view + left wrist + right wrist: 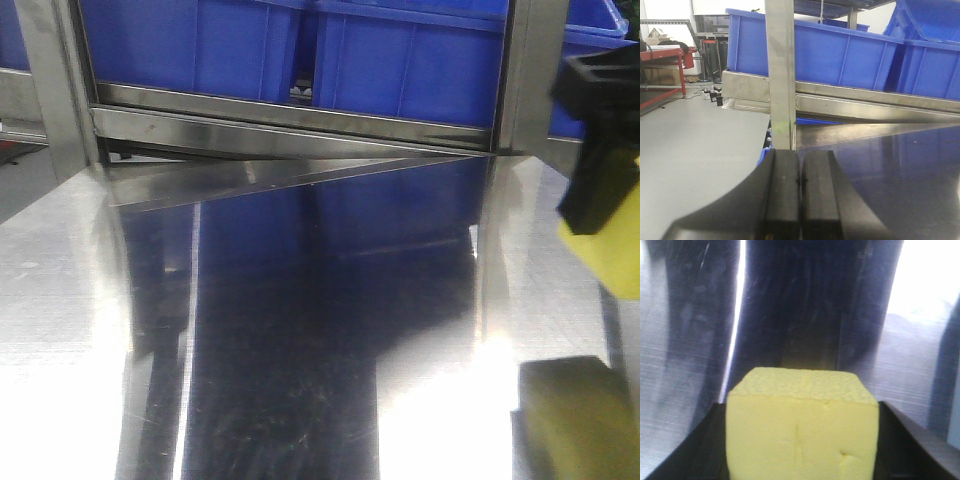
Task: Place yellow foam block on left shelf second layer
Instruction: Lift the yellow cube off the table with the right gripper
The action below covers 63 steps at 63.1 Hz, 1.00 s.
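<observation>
At the right edge of the front view, the right gripper (598,190) hangs over the steel table (300,350), jaws clamped on the yellow foam block (801,425). Further left, the left gripper (800,181) has its jaws pressed together near a steel shelf post (781,75); blue bins (400,60) sit on the far shelf.

No legible text, label, brand, number or sign in any view. Only a small black-and-white mark (300,90) in the gap between the blue bins (200,50), too blurred to read.
</observation>
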Tool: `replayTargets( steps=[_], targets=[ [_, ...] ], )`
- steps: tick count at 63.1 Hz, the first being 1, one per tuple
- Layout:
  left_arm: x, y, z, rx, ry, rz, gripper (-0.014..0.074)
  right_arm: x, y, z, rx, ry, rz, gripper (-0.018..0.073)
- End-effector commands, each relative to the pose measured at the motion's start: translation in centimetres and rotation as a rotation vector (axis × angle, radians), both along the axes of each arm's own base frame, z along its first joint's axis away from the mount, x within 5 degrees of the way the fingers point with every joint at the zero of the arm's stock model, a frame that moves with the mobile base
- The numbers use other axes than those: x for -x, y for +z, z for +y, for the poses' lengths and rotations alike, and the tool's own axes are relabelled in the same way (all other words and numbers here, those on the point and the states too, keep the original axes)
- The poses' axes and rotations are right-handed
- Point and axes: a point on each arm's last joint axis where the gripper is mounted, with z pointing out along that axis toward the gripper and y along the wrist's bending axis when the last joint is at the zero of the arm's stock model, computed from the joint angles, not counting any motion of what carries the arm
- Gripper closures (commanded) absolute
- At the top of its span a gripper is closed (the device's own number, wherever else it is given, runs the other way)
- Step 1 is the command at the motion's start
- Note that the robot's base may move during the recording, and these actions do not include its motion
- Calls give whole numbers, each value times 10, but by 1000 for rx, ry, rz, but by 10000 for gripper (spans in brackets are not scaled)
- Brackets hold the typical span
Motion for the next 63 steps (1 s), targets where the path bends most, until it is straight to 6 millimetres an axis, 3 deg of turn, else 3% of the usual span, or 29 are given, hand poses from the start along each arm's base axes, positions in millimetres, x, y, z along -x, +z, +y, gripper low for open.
replayTargets(
  steps=[1,11,30,63],
  targets=[
    [1,0,0,12,-8,-74,472,4,14,-15,-63,-12,-159,62],
    [1,0,0,12,-8,-74,472,17,11,-42,-63,-53,-302,62],
    [1,0,0,12,-8,-74,472,40,17,-73,-40,-157,-700,62],
    [1,0,0,12,-8,-74,472,100,26,-81,-77,-183,-1063,62]
  ],
)
